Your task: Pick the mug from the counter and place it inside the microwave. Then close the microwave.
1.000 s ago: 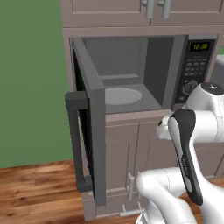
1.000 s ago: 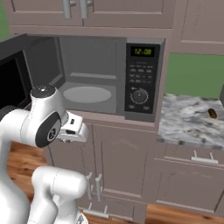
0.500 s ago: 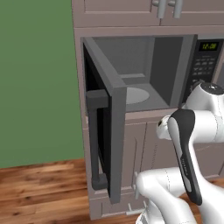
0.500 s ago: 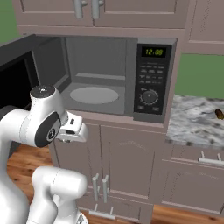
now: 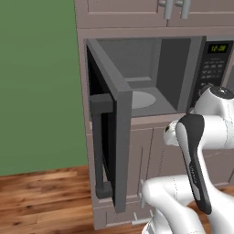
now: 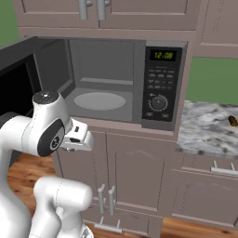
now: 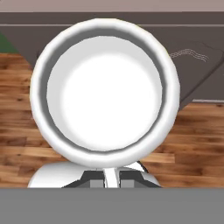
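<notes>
The white mug [image 7: 105, 92] is seen from straight above its mouth in the hand view, with wooden floor below it. My gripper [image 7: 109, 179] is shut on the mug's handle at the bottom of that view. The grey microwave [image 6: 160, 88] stands open, its door [image 5: 116, 137] swung out to the left, and the pale round plate [image 6: 100, 100] inside is bare. The microwave [image 5: 215, 68] sits to the upper right in the left base view. To the right of the microwave lies the marbled counter [image 6: 204, 130].
A small brown oblong object [image 6: 232, 121] lies on the counter at the far right. Cabinet doors with handles [image 6: 106, 200] stand under the microwave. The open door [image 6: 16, 88] juts out toward the arm's left side. Wooden floor [image 5: 41, 196] lies below.
The whole picture has shifted, so the base has driven: the microwave now looms larger and further right. The arm's pose and the shut grip look unchanged.
</notes>
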